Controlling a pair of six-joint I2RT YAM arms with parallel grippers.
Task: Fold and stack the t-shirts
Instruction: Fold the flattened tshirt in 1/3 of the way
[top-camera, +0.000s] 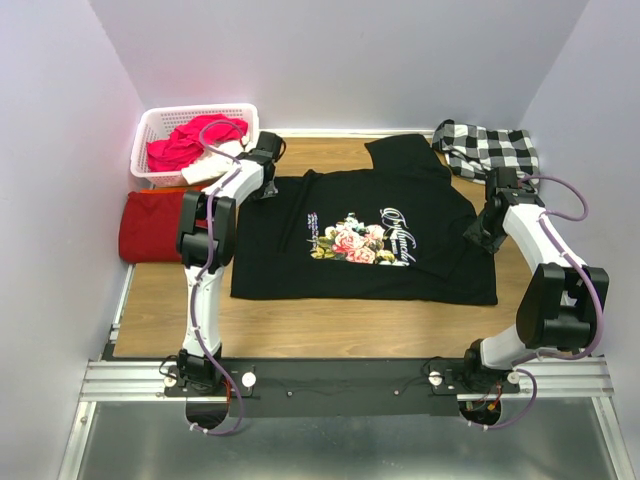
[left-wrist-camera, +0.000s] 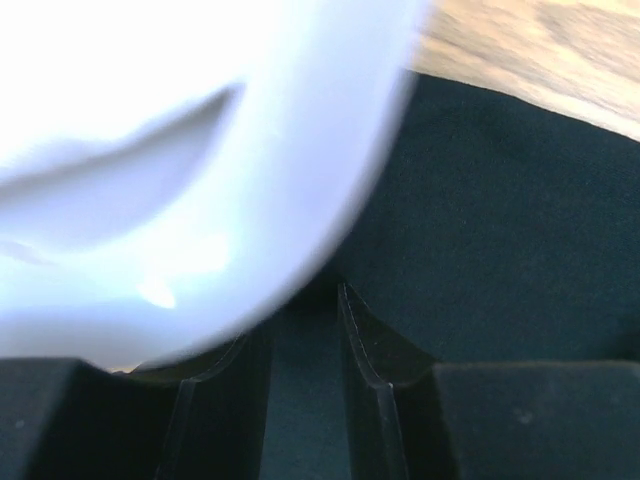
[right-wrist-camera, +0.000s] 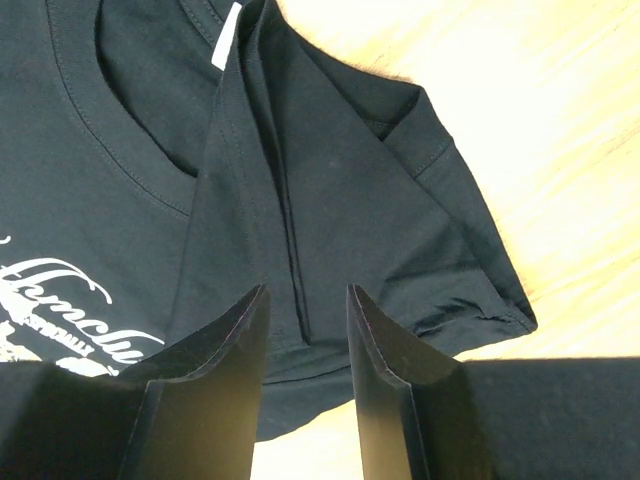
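**Both grippers over the black tee, jaws apart**

Checking in from the remote desk. The black t-shirt (top-camera: 400, 270) lies spread out in the middle of the table (top-camera: 300, 325), with its rose print (top-camera: 350, 240) facing up. The dark-red t-shirt (top-camera: 150, 225) is a folded bundle off at the black one's 9 o'clock, with the left arm between them.

The left gripper (left-wrist-camera: 300, 310) is at the black tee's 10 o'clock corner. Its wrist cam shows the fingers a little apart over black cloth, but I can't tell if they're touching it. A white blur (left-wrist-camera: 150, 150) fills that view's upper left and I can't make out what it is.

The right gripper (right-wrist-camera: 302, 300) is at the tee's 3 o'clock edge by the sleeve. Its fingers are spread either side of a raised crease (right-wrist-camera: 290, 230) and not closed on it.

A white basket (top-camera: 205, 110) of pink clothes (top-camera: 180, 145) sits at 11 o'clock. A checked cloth (top-camera: 490, 150) is at 1 o'clock, right up against the black tee.
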